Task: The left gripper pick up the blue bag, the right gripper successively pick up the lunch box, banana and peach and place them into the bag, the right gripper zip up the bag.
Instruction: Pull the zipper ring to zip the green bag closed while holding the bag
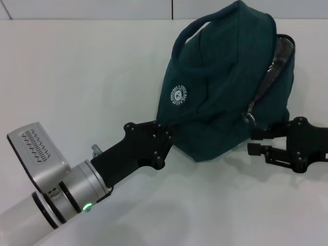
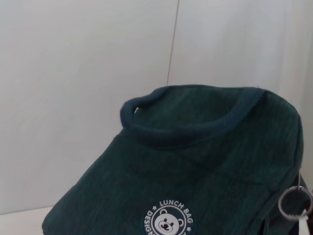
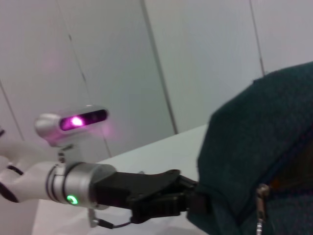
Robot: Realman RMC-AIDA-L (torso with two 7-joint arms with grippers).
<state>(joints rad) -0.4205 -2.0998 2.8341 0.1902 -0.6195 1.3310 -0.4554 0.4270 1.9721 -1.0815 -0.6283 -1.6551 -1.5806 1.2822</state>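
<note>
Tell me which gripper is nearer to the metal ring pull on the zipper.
Right. The right gripper sits just below the metal ring pull; the left gripper is across the teal-blue fabric bag, at its opposite lower edge.

Bright, even light; soft shadows; slight blur.

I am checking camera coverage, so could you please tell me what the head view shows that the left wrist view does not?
Only the head view shows the left gripper at the blue bag's lower left edge, the right gripper open beside its lower right, and the white table. Only the left wrist view makes the logo's words LUNCH BAG readable. Both show the bag, a loop handle and the zipper's ring pull.
</note>
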